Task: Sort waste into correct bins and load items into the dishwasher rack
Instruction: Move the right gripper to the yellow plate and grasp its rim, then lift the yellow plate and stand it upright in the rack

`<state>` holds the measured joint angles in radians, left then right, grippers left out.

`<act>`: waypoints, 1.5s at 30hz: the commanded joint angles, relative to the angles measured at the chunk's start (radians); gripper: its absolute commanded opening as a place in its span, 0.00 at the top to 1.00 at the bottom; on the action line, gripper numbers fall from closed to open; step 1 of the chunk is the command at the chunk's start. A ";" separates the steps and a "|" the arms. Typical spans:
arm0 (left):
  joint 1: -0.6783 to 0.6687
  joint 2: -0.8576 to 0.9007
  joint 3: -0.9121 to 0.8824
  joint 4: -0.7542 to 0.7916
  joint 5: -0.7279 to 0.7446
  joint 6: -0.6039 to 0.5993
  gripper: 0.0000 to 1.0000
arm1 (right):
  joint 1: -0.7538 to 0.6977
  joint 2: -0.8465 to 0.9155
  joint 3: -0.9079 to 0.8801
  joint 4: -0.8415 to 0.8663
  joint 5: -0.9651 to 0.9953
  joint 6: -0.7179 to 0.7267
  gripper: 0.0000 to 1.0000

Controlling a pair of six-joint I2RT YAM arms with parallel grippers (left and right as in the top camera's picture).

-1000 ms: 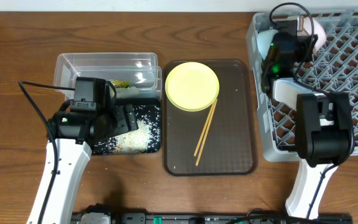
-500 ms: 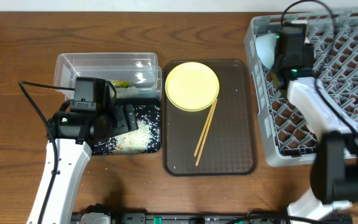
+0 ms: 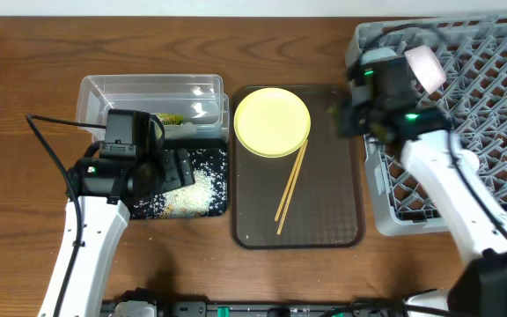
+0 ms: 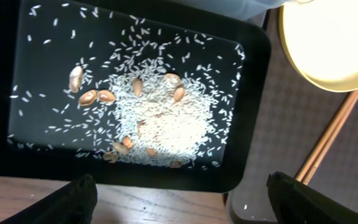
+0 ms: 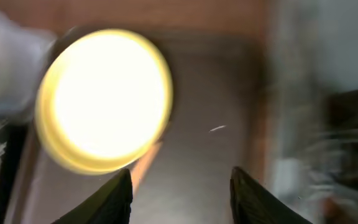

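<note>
The yellow plate (image 3: pixel 272 121) lies at the back of the brown serving tray (image 3: pixel 324 220), with the wooden chopsticks (image 3: pixel 290 183) slanting in front of it. The black tray-bin (image 3: pixel 220 204) holds rice scraps (image 4: pixel 160 118) and a few brown bits. The clear tub (image 3: pixel 139 91) behind it holds the wrapper (image 3: pixel 171 119). My left gripper (image 4: pixel 182 199) is open and empty over the black bin's front edge. My right gripper (image 5: pixel 182 196) is open and empty above the serving tray's right side, right of the plate (image 5: pixel 104 99); its view is blurred. The grey rack (image 3: pixel 482 132) stands at the right.
A pale rounded object (image 3: pixel 425 64) shows in the rack's back left part beside my right arm; what it is cannot be told. The left arm's cable (image 3: pixel 55 128) loops over the table on the left. Bare wood lies in front of the bins.
My right arm has swung left and forward out of the rack's back left corner to above the serving tray's right edge. The left arm has not moved.
</note>
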<state>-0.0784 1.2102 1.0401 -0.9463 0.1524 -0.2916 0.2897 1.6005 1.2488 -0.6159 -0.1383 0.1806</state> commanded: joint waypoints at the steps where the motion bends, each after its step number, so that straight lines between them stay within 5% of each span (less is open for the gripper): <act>1: 0.006 0.000 0.004 -0.007 -0.035 -0.009 0.10 | 0.073 0.067 -0.010 0.011 0.061 0.116 0.54; 6: 0.006 0.000 0.005 -0.008 -0.034 -0.009 0.11 | 0.131 0.189 -0.010 0.142 0.233 0.222 0.56; 15: 0.006 0.000 0.004 -0.008 -0.034 -0.009 0.10 | 0.151 0.418 -0.009 0.383 0.248 0.276 0.63; 25: 0.006 0.000 0.005 -0.006 -0.034 -0.009 0.11 | 0.156 0.469 -0.004 0.443 0.353 0.325 0.99; 37: 0.006 0.000 0.004 -0.006 -0.034 -0.008 0.11 | 0.089 0.113 0.048 0.257 0.428 0.053 0.99; 45: 0.006 0.000 0.005 -0.007 -0.034 -0.009 0.11 | -0.084 -0.161 0.048 0.101 0.567 -0.380 0.99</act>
<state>-0.0784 1.2102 1.0401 -0.9466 0.1307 -0.2916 0.2550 1.4803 1.2839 -0.5049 0.3351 0.0334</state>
